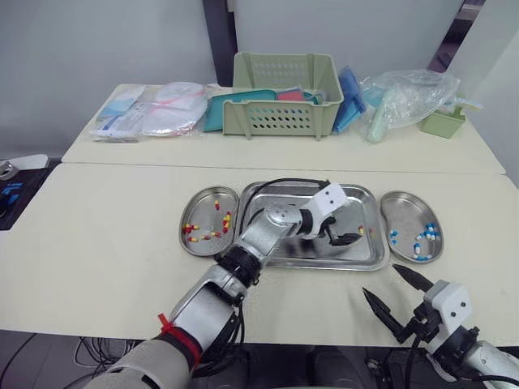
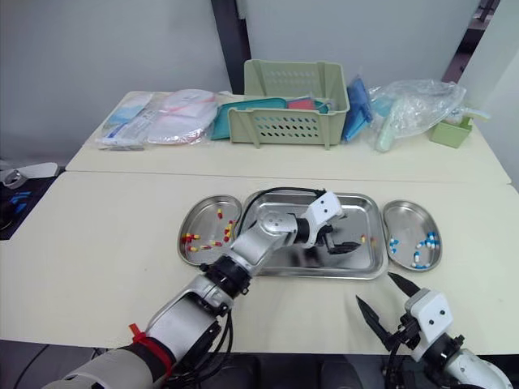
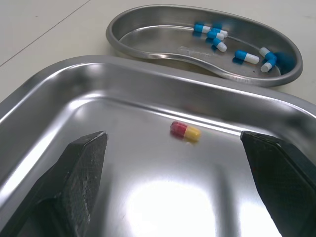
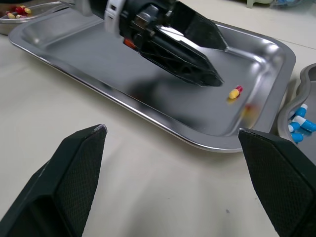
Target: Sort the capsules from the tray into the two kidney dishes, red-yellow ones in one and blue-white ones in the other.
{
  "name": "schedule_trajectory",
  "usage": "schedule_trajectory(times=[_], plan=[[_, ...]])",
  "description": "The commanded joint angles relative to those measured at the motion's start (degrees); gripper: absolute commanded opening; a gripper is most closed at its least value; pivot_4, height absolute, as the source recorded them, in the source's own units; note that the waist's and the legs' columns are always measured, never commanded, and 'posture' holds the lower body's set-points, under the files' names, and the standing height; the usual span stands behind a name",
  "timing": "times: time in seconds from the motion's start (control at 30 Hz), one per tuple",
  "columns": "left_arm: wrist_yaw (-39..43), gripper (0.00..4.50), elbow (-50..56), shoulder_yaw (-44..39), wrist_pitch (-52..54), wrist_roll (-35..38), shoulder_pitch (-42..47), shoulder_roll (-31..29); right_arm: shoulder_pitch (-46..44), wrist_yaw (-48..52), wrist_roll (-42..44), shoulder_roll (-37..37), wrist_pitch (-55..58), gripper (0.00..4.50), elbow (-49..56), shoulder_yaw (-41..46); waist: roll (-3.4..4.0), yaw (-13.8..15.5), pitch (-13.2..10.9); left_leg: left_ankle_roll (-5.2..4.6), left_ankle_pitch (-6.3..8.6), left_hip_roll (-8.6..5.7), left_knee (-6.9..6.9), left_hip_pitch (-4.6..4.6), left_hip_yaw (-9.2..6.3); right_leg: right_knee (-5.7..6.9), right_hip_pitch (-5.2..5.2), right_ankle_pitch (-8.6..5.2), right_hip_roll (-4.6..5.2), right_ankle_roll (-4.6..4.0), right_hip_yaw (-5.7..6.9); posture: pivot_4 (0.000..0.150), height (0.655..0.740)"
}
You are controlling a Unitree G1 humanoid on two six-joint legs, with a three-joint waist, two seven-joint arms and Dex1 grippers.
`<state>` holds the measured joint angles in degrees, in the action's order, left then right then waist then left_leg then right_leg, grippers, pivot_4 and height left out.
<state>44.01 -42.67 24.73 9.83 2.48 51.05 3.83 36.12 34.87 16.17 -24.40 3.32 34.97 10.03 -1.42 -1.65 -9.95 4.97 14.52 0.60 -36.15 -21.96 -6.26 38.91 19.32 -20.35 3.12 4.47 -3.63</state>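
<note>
- Leftward, the left dish [image 1: 199, 212] holds the red-yellow capsules [image 1: 193, 232], so the next one belongs there.
- Over the tray [image 1: 276, 259] my left gripper [image 1: 347, 237] hangs low, spread wide and holding nothing. One red-yellow capsule [image 3: 185, 131] lies flat just ahead of it, near the tray's right wall.
- I'd centre the capsule between my fingers, sink until the tips almost meet the steel, then close gently. I expect it to roll or squirt away on that slick metal.
- My left arm reaches slantwise from the near edge across the tray.
- Beside the tray, the right dish [image 1: 401, 208] holds the blue-white capsules [image 1: 423, 237].
- My right gripper [image 1: 379, 279] hovers over the counter [image 1: 105, 235] in front of that dish, parted and empty.
</note>
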Motion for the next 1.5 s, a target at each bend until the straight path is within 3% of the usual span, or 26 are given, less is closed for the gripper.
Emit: schedule_trajectory(times=[0.03,0.33,0.43,0.77,1.5], plan=[[-0.9,4.46,-4.7,-1.4,-4.0,-1.6,2.6,2.5,1.2,-1.3,-0.6,0.1,0.4,4.5,3.6,0.1,0.0,-0.1,0.0,0.0,0.0,0.0,0.0,0.0,-0.01,0.01,0.01,0.0,0.0,0.0,0.01,0.15,0.739],[-0.7,4.46,-16.3,-3.1,-9.5,-4.3,7.5,6.1,2.6,-2.9,-0.7,-0.1,2.8,4.5,6.9,0.0,-0.01,-0.1,0.0,0.0,0.0,0.0,0.02,0.01,-0.01,0.03,0.02,0.0,0.0,0.01,0.01,0.15,0.739],[0.5,3.91,-17.8,-3.5,-10.2,-5.0,8.0,6.4,2.7,-3.2,-0.6,-0.1,3.6,4.5,7.8,0.1,-0.01,0.0,0.0,0.0,0.0,0.0,0.01,0.0,-0.01,0.02,0.02,-0.01,0.0,0.01,0.01,0.15,0.739],[2.9,1.05,-20.7,-4.2,-13.9,-6.3,8.2,8.0,2.7,-4.4,0.0,-0.4,7.5,4.5,11.4,0.4,0.0,-0.1,0.0,0.0,0.0,0.0,0.01,0.01,-0.03,0.03,0.01,-0.01,0.0,0.01,0.02,0.15,0.739],[1.6,1.05,-19.9,-9.2,-12.7,-4.4,7.9,10.6,0.9,-5.1,0.8,-0.9,13.0,4.5,14.3,0.5,0.0,-0.1,0.0,0.0,0.0,0.0,0.01,0.0,-0.03,0.04,0.02,-0.01,0.0,0.01,0.02,0.15,0.739]])
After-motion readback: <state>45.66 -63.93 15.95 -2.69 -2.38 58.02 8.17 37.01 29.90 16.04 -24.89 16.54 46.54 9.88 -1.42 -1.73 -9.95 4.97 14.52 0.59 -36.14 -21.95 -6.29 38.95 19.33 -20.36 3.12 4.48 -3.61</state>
